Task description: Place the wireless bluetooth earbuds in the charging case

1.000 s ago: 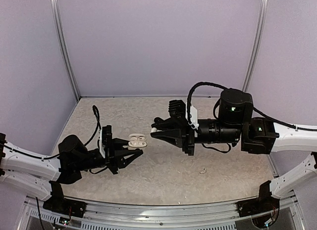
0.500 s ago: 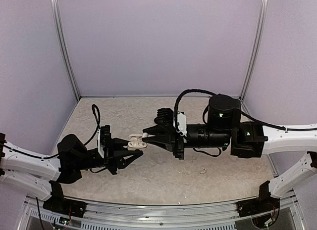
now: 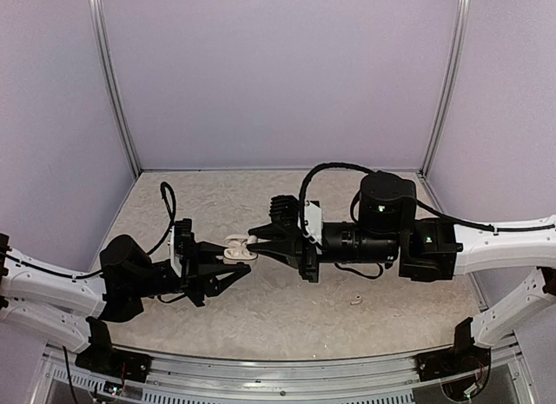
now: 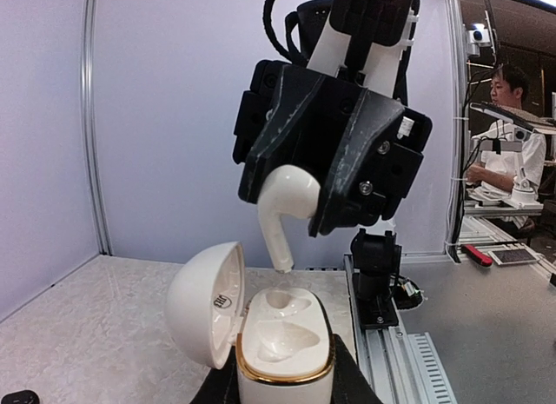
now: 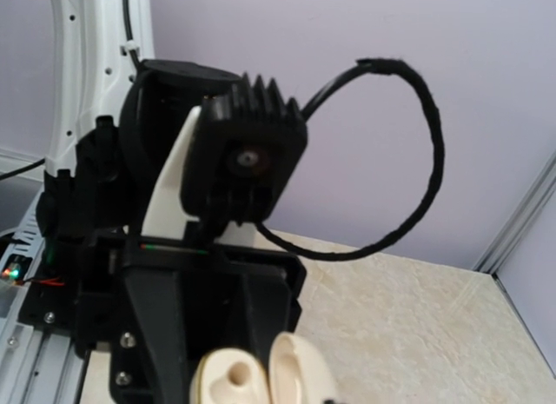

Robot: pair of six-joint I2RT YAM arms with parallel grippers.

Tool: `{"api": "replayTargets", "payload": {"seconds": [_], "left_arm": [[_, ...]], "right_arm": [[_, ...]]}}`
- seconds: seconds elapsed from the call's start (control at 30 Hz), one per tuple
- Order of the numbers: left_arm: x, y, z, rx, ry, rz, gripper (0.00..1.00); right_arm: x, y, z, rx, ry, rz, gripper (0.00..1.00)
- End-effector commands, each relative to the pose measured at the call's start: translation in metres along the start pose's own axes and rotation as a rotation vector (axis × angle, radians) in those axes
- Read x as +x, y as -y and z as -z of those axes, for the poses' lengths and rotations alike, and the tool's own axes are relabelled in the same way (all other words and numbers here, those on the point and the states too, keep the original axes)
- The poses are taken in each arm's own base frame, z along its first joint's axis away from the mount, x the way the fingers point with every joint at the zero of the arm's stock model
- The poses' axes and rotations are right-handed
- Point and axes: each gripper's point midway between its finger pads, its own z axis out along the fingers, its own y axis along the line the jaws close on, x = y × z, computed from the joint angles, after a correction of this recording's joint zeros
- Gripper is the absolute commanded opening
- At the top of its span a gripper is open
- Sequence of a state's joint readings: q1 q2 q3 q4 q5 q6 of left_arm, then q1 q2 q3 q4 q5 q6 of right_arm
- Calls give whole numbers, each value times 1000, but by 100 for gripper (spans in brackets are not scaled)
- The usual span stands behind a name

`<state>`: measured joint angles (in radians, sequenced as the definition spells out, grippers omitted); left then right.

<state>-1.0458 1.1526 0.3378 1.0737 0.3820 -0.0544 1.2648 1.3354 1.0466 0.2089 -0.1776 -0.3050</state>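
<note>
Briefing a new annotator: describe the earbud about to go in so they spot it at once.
Start at the open white charging case in the left gripper. The right gripper at its mouth pinches a white earbud, stem toward the sockets; the other white bit lies on the table.

So the right gripper (image 4: 288,202) hangs up top pinching a white earbud (image 4: 282,215), stem pointing down, tip just above the open white charging case (image 4: 285,345). The lid (image 4: 207,304) is flipped out to the left, and the left gripper (image 4: 285,392) clamps the case from both sides.
</note>
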Motion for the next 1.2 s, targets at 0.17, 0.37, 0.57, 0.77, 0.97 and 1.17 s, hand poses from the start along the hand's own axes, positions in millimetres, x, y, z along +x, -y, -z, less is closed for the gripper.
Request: {"api": "replayTargets", "payload": {"seconds": [0.17, 0.37, 0.57, 0.77, 0.97, 1.17], "left_arm": [[-28, 2, -4, 13, 81, -16, 9], [-29, 3, -3, 17, 86, -17, 9], [-30, 3, -2, 14, 90, -16, 9], [-31, 3, -1, 11, 92, -19, 9], [-31, 3, 0, 9, 97, -20, 9], [-31, 3, 0, 8, 98, -22, 9]], "right_arm": [[9, -7, -5, -2, -8, 3, 12], [19, -6, -7, 18, -32, 9, 11], [27, 0, -8, 61, -53, 16, 11], [30, 11, -5, 126, -75, 33, 12], [36, 5, -9, 93, -93, 7, 14], [40, 4, -13, 86, -108, -22, 26]]}}
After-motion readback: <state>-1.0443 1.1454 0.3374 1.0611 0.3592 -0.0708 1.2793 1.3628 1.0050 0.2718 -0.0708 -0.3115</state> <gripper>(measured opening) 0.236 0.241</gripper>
